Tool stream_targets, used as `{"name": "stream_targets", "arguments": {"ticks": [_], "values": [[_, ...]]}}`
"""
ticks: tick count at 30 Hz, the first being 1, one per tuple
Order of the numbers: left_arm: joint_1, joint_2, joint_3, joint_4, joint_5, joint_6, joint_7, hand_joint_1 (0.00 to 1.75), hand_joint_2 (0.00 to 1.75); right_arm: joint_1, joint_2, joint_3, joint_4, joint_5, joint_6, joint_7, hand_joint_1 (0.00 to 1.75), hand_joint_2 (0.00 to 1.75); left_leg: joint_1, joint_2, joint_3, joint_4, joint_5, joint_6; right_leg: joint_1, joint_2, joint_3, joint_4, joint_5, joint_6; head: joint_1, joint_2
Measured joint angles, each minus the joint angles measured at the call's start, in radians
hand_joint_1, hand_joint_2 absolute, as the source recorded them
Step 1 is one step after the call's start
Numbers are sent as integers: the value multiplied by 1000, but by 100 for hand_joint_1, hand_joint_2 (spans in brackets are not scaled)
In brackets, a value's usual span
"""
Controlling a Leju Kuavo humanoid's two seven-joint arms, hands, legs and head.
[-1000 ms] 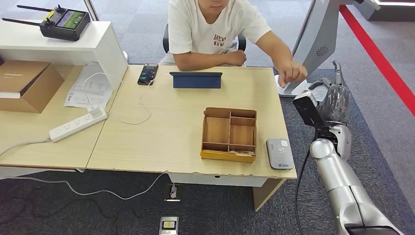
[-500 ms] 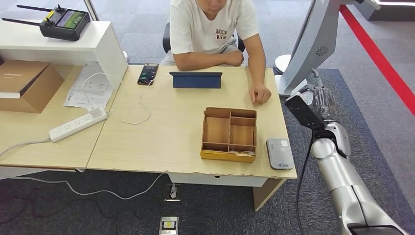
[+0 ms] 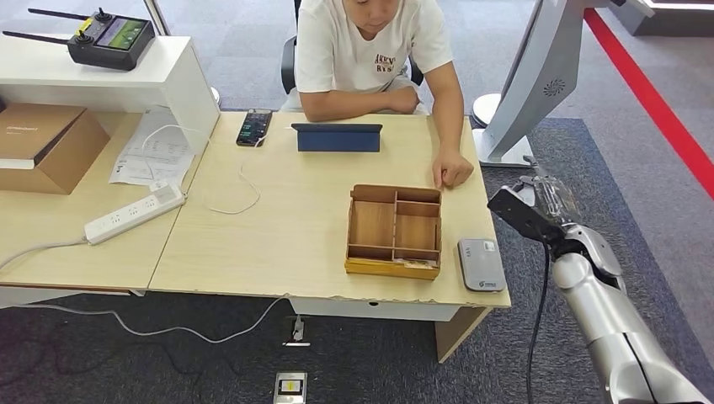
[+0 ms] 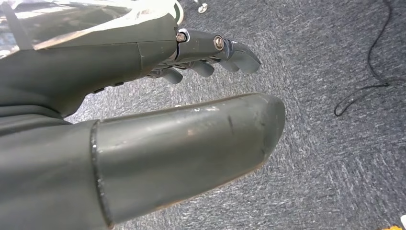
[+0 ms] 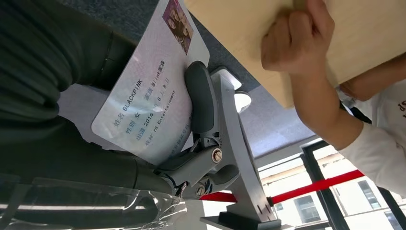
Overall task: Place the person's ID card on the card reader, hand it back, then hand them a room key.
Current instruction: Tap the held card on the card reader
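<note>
My right hand hovers off the table's right edge, beyond the table's right side and level with the wooden box. It pinches the pale ID card between the thumb and a dark finger, printed side toward the wrist camera. The grey card reader lies on the table's near right corner, nearer to me than the hand and to its left. The seated person's hand rests as a fist on the table near the box's far corner. My left hand hangs over grey carpet, fingers apart and holding nothing.
A wooden compartment box stands just left of the reader. A blue tablet case and a phone lie at the far edge in front of the person. A grey machine base rises at the right, behind my right hand.
The person's hand drew back from my right hand and settled on the table. My right hand came down, with the card in its hold.
</note>
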Motion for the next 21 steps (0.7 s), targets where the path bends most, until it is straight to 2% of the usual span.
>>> {"name": "stream_targets", "arguments": {"ticks": [10, 21], "values": [[0, 0, 3, 0, -2, 0, -1, 0, 0, 81, -30, 16, -59, 37, 52, 47, 175, 175, 0, 0, 0, 0, 0, 0, 0, 0, 0, 0, 0, 0, 0, 0], [-2, 0, 17, 0, -11, -1, -5, 0, 0, 133, -27, 47, -97, 77, 61, 68, 175, 175, 0, 0, 0, 0, 0, 0, 0, 0, 0, 0, 0, 0, 0, 0]]}}
